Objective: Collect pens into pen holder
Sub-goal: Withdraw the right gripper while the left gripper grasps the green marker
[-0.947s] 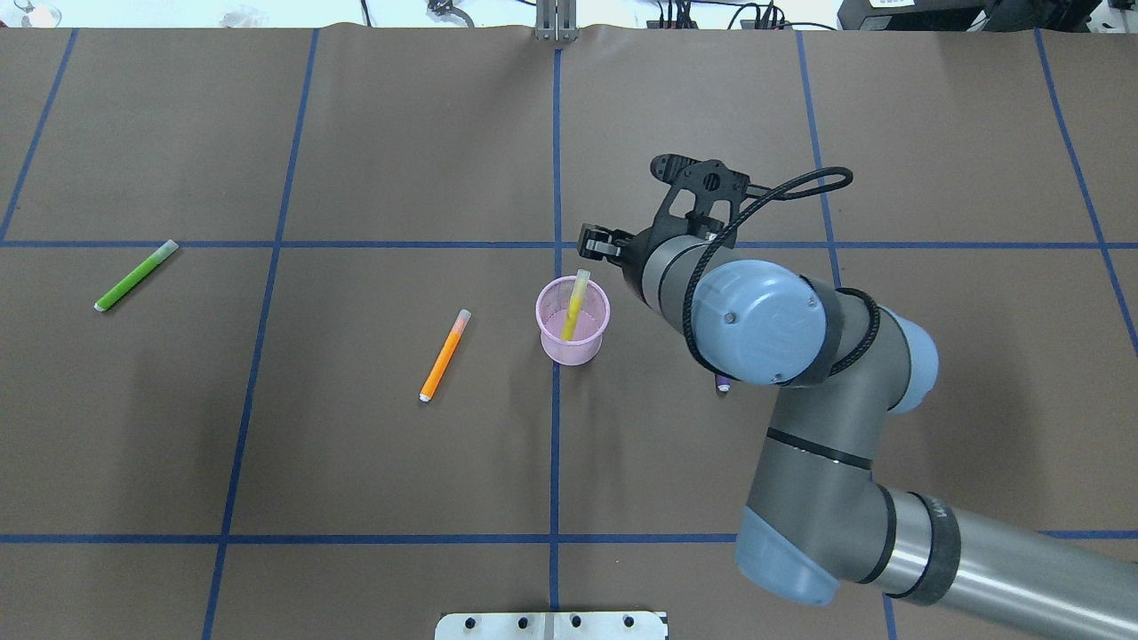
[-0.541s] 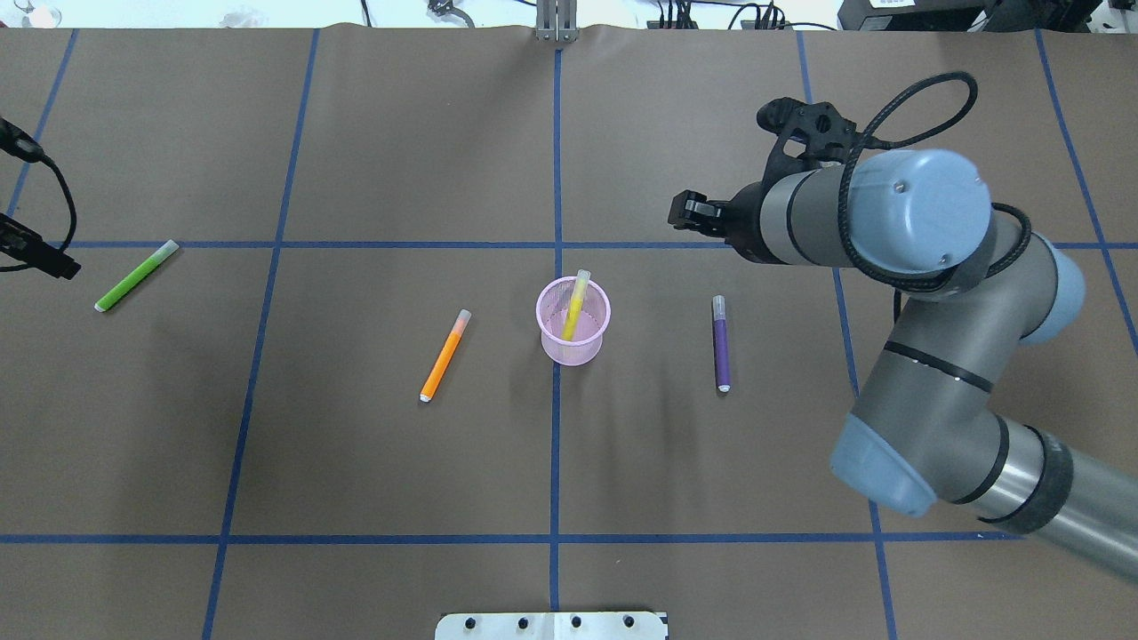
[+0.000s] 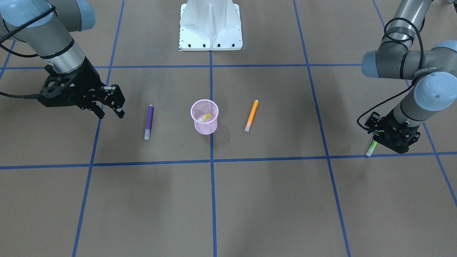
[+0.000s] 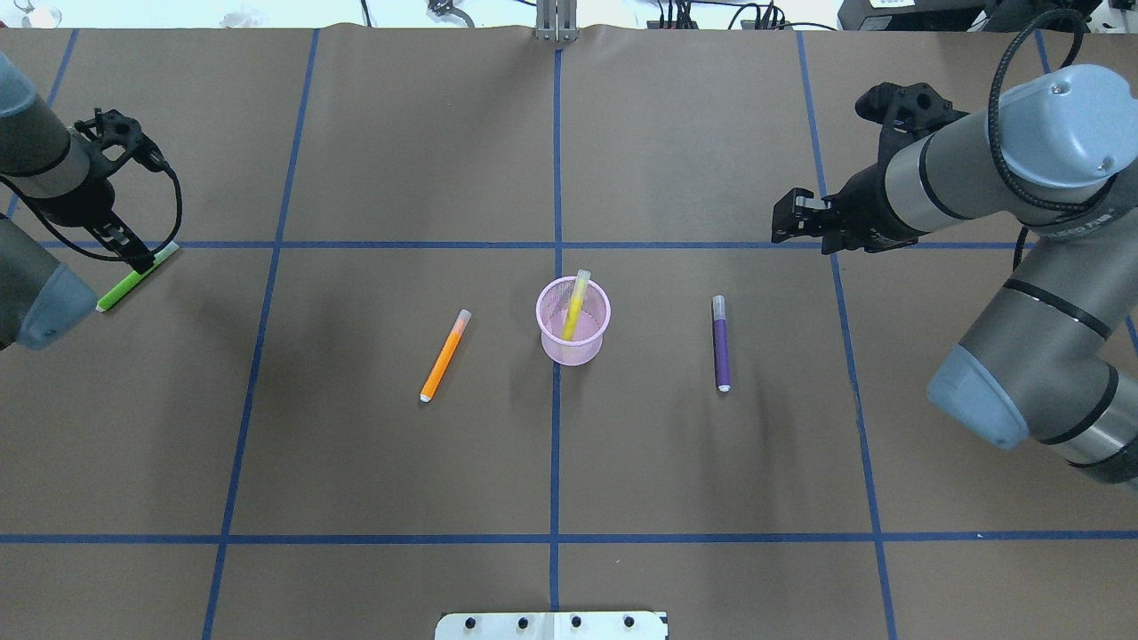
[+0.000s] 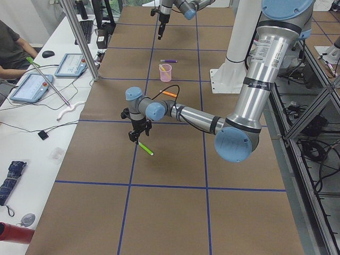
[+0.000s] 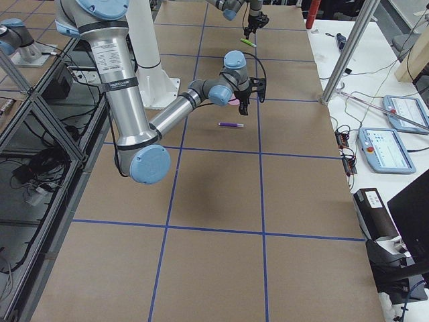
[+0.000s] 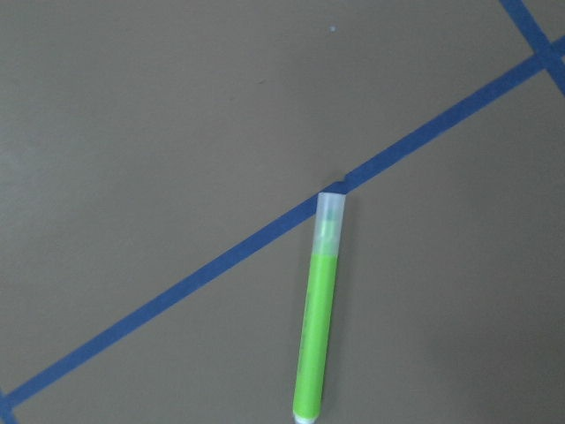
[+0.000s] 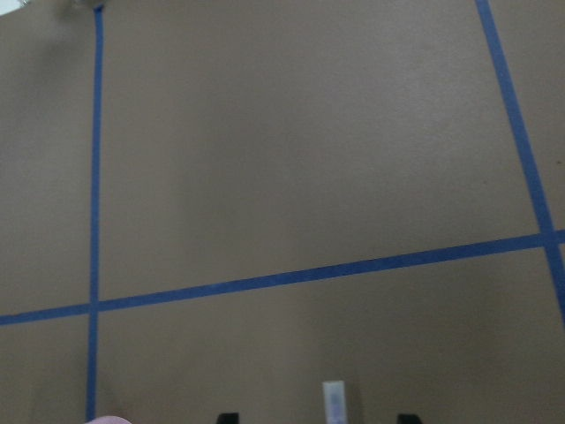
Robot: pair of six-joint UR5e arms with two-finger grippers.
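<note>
The pink pen holder stands on the bench with the yellow pen inside. The orange pen lies left of it, the purple pen right. Far left, the left end effector is over the green pen; I cannot tell its grip. Far right, the right end effector hangs wide, empty.

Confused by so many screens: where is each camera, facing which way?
Front: across the table, facing the base; left arm, right arm.
Overhead: behind it, looking down; both arms.
Left side: table's end; left arm nearest.
Right side: opposite end; right arm nearest.
Left wrist: down on green pen; no body.
Right wrist: down on the table; fingertips.
Front and overhead share the pen holder.
</note>
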